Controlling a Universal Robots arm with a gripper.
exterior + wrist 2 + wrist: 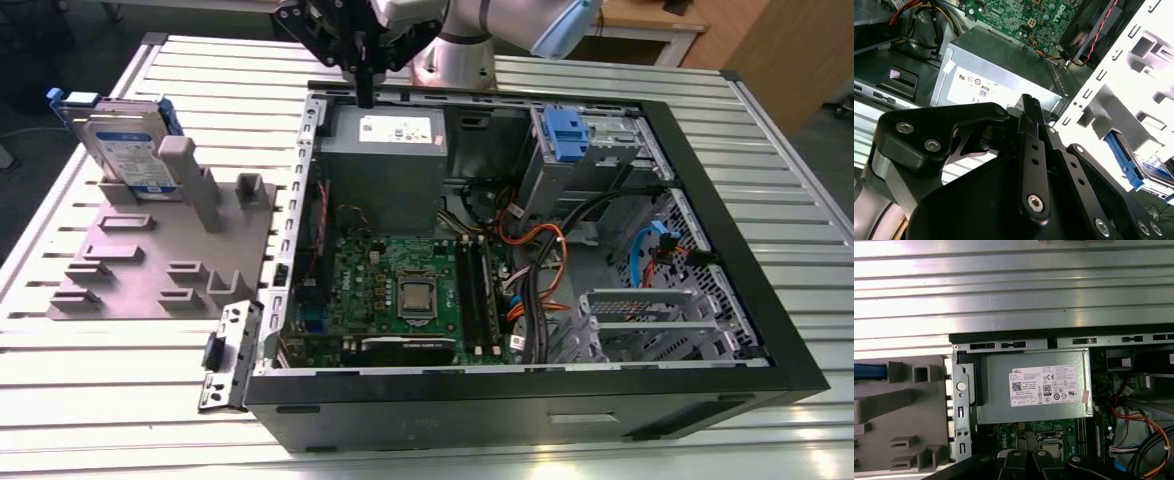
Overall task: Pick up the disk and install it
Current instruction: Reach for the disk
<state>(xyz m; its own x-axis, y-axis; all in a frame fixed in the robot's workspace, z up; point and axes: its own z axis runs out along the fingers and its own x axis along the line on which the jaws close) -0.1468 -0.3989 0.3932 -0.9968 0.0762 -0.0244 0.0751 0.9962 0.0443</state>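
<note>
claw (363,97) closed, empty, above PSU (384,150) | disk (127,150) stood in grey fixture (147,260), well apart

White label (1049,386) on grey box (994,390), first wrist view: short logo word, square code, number in rounded box, row of round and angular marks, lines of fine print. White-and-blue label on disk (127,150), exterior view: print too small to make out.

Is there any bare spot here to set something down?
The ribbed metal table is bare in front of the grey plastic fixture and beside the open black computer case at the exterior view's right. Inside the case, cables and a green circuit board crowd everything.
</note>
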